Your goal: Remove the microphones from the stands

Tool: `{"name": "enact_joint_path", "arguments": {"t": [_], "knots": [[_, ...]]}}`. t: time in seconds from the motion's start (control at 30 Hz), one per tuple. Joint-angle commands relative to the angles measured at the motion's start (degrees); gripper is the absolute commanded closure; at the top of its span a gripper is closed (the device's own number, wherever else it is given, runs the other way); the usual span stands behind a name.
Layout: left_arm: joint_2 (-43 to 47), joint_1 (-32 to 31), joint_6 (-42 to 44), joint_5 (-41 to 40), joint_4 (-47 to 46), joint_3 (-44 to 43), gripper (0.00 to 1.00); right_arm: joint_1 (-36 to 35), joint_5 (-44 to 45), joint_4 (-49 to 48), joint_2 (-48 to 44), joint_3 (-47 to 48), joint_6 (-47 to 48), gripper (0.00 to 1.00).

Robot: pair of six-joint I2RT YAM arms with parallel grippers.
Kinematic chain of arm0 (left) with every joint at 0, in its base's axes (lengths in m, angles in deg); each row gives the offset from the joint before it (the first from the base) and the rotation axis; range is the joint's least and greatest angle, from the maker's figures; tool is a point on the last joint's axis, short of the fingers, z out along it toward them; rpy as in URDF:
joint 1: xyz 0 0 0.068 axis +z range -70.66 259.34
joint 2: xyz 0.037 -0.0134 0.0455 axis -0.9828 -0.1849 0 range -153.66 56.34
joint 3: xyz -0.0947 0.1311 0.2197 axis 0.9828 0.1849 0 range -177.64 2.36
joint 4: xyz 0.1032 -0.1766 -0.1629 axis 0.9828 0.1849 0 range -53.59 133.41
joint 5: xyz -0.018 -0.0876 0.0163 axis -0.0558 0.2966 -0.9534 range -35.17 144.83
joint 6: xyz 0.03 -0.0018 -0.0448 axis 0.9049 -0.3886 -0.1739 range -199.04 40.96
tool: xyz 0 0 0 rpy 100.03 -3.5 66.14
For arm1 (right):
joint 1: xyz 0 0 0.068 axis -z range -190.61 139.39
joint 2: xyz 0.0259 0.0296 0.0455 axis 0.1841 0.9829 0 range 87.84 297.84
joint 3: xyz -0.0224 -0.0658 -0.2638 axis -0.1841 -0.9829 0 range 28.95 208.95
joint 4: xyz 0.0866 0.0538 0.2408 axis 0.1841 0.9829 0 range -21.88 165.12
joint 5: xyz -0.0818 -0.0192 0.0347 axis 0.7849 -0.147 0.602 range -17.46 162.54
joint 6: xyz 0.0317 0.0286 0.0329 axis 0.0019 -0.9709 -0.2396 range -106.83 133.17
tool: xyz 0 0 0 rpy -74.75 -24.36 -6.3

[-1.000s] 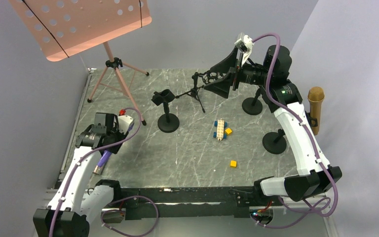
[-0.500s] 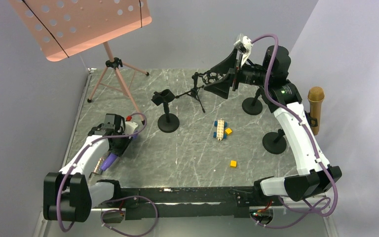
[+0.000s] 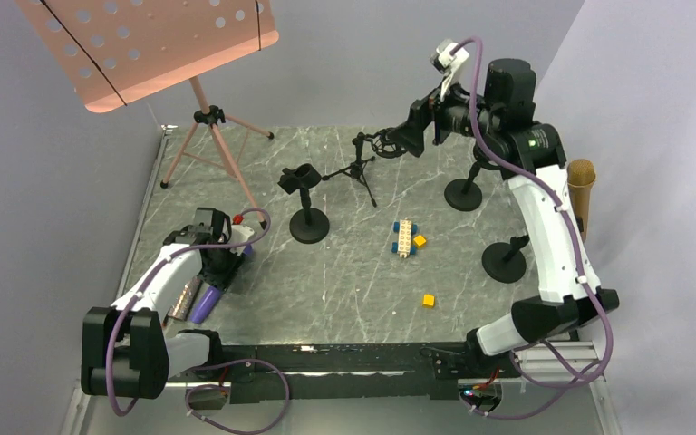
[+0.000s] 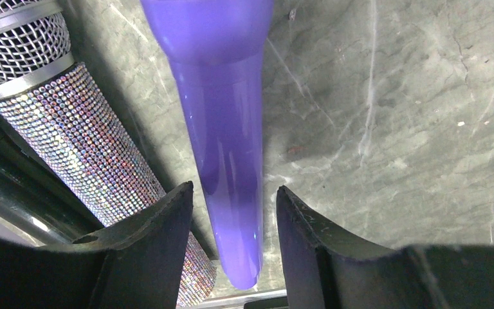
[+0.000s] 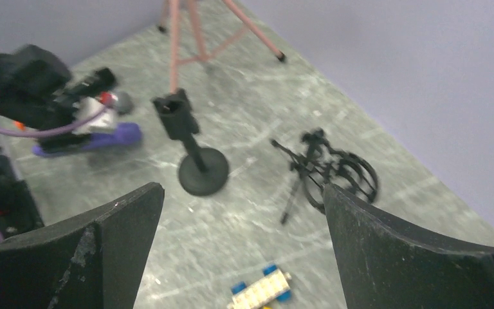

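Observation:
A purple microphone [image 3: 205, 302] lies flat on the marble table at the near left, beside a glittery microphone [image 3: 181, 297]. My left gripper [image 3: 222, 265] is low over its handle. In the left wrist view the purple handle [image 4: 222, 129] runs between the fingers of my left gripper [image 4: 235, 212] with a gap on each side, so the jaws are open. An empty black clip stand [image 3: 301, 186] stands mid-table. My right gripper [image 3: 401, 140] hangs high at the back, wide open and holding nothing [image 5: 242, 188].
A gold microphone [image 3: 580, 195] stands upright at the right edge, partly behind my right arm. Black round bases [image 3: 463, 193] [image 3: 504, 263], a small tripod with a shock mount [image 3: 362, 163], a toy brick car [image 3: 405, 237], a yellow brick [image 3: 428, 300] and a pink music stand [image 3: 217, 145] occupy the table.
My left gripper has come down to the table with the purple microphone and its jaws have parted from the handle. My right arm has moved and its gripper has turned.

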Motion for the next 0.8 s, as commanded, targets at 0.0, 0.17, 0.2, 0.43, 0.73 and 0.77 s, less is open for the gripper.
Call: {"name": "enact_joint_path", "arguments": {"t": [0.0,0.17,0.2,0.43,0.73,0.77], "knots": [[3.0,0.3,-0.7,0.9,3.8,-4.9,0.45,1.1,13.4,16.9,7.4,15.1,4.8,0.00],[9.3,0.3,-0.4,4.4,7.9,-11.6,0.43,1.4,30.6,31.1,16.3,25.2,9.4,0.02],[10.2,0.3,-0.4,4.9,8.5,-12.9,0.43,1.6,34.4,31.7,16.9,24.0,9.6,0.04],[11.8,0.7,-4.0,7.3,8.2,-20.8,0.43,4.0,50.0,31.0,18.7,17.6,9.3,0.20],[11.1,2.0,-6.6,12.6,7.1,-23.2,0.44,7.8,52.3,27.8,16.6,11.5,9.5,0.29],[11.2,2.1,-6.7,12.9,7.0,-23.3,0.44,7.9,52.2,27.9,16.4,11.0,9.4,0.29]]}}
